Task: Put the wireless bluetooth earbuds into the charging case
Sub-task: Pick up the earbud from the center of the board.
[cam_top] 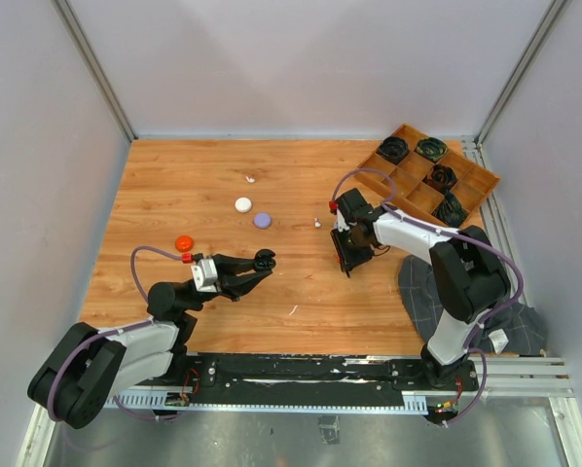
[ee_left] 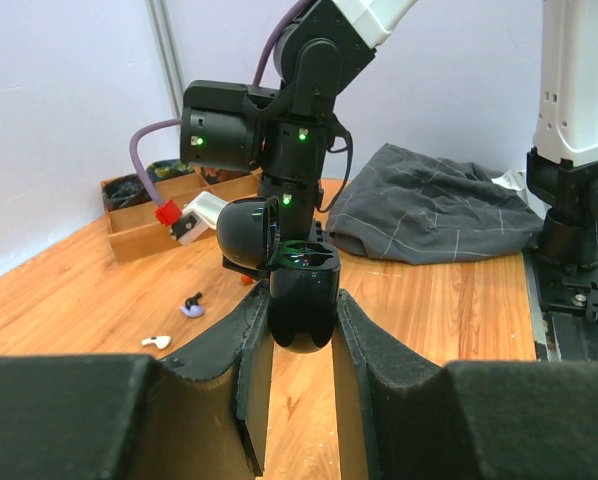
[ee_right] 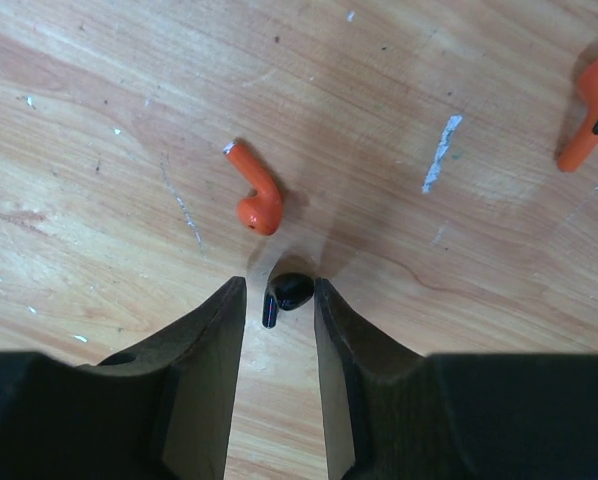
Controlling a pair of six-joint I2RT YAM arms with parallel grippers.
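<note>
Surface: wooden table (cam_top: 174, 175), pale walls around it.
Left gripper (cam_top: 262, 266): clamped on the black case (ee_left: 304, 300), lid hinged open.
Right gripper (ee_right: 278, 283): jaws narrowly parted, straddling a black bud (ee_right: 289, 292) lying on the wood (contact unclear).
Nearby: orange bud (ee_right: 259, 195) just beyond the tips; second bud (ee_right: 589, 125) well apart.
Doing it well: probably close gently and centred on the bud's body, avoid nudging the orange bud, lift straight, then align stem with case.

orange earbud (ee_right: 591, 125) cut by rt edge
</note>
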